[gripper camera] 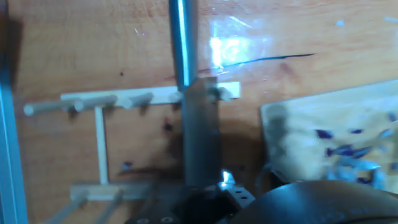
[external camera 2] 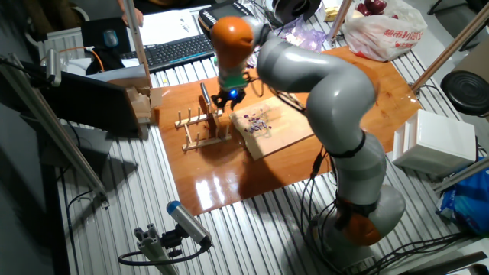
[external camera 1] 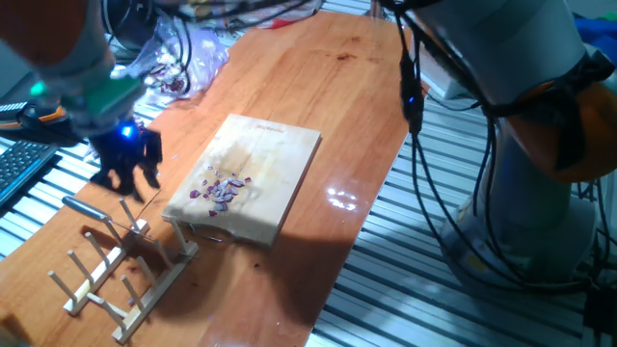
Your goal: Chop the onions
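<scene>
A cutting board [external camera 1: 253, 178] lies on the table [external camera 1: 337, 87], with the chopped onions [external camera 1: 224, 189] on the part of it nearest the rack [external camera 1: 120, 265]. The rack stands just beside the board, toward the table's end, and a knife [gripper camera: 194, 93] rests in it. The gripper [external camera 1: 125, 172] hangs over the rack. A keyboard [external camera 2: 177, 47] lies beyond the table's edge.

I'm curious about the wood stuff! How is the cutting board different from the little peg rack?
The cutting board is a flat solid slab; the peg rack is an open frame of thin sticks. The cutting board carries the chopped onions; the peg rack holds a knife. Both are pale wood on the same table.
</scene>
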